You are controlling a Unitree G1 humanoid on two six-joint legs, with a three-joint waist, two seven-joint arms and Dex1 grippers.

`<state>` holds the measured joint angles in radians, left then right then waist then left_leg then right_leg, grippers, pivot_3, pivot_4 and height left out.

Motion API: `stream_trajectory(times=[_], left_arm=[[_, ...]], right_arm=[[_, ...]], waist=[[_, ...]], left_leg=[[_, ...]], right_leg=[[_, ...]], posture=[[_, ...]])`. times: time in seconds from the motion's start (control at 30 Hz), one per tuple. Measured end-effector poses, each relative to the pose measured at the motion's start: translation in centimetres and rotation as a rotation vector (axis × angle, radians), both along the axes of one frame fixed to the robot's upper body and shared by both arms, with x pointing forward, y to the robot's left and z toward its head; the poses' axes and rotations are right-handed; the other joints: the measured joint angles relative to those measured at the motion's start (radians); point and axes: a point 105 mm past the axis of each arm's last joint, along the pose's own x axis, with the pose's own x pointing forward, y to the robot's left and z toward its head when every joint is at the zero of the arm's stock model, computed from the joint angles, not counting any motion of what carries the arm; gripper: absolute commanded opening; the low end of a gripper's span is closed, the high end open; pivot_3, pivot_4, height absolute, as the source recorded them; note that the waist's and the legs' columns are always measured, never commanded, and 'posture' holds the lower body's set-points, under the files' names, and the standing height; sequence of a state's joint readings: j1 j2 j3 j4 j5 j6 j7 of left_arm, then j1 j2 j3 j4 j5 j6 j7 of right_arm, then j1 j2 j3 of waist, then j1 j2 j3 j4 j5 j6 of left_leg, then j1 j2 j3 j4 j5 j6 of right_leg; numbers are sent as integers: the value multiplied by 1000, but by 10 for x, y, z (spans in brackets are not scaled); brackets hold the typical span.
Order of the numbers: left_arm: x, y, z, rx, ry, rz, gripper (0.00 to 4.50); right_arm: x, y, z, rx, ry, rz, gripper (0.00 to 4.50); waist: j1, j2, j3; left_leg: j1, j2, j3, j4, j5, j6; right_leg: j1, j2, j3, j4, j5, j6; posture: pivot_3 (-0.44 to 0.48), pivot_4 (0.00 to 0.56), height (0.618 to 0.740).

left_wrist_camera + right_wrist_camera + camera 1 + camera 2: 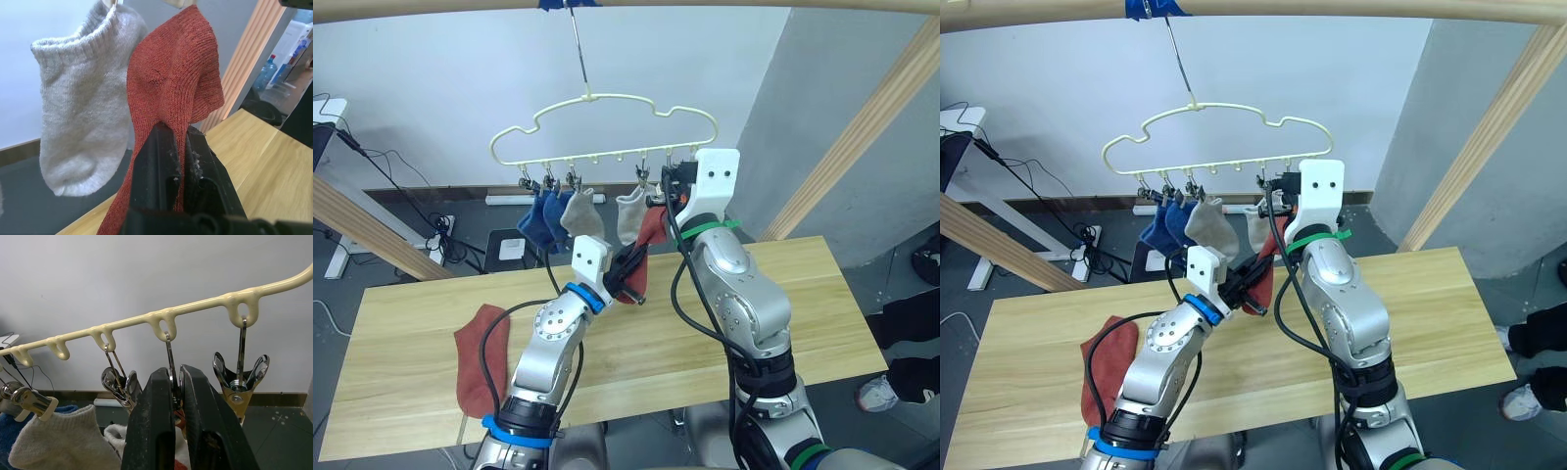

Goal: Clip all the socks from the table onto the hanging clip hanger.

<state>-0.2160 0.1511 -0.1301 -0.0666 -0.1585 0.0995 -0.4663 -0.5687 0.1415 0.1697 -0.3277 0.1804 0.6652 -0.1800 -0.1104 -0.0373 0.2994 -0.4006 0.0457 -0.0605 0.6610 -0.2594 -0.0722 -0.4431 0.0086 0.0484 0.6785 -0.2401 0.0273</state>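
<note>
Hung on clip hanger: two blue socks, two grey socks. Left gripper pinches a rust-red sock at centre frame, directly below right gripper (clamped on a clip). Second rust sock lies on table, lower left.

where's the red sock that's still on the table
The red sock lies flat on the table on the robot's left side, near the front edge, just left of the left arm and below the clip hanger.

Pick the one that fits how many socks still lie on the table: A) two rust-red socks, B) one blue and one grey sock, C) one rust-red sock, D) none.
C: a single rust-red sock lies on the table near the robot's left arm, while the other rust-red sock is held up at the clip hanger by the left gripper.
</note>
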Motion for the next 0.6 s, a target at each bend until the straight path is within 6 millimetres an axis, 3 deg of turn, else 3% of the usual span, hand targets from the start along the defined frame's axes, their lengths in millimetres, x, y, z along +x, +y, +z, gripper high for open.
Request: stream_trajectory(times=[0.6], left_arm=[[7, -6, 7, -64, 5, 11, 33]], right_arm=[[0, 1, -1, -4, 4, 3, 0]], waist=[[-1, 0, 0]], left_leg=[[0, 0, 0, 0, 0, 0]], right_leg=[[0, 0, 0, 0, 0, 0]], posture=[[-176, 259, 740]])
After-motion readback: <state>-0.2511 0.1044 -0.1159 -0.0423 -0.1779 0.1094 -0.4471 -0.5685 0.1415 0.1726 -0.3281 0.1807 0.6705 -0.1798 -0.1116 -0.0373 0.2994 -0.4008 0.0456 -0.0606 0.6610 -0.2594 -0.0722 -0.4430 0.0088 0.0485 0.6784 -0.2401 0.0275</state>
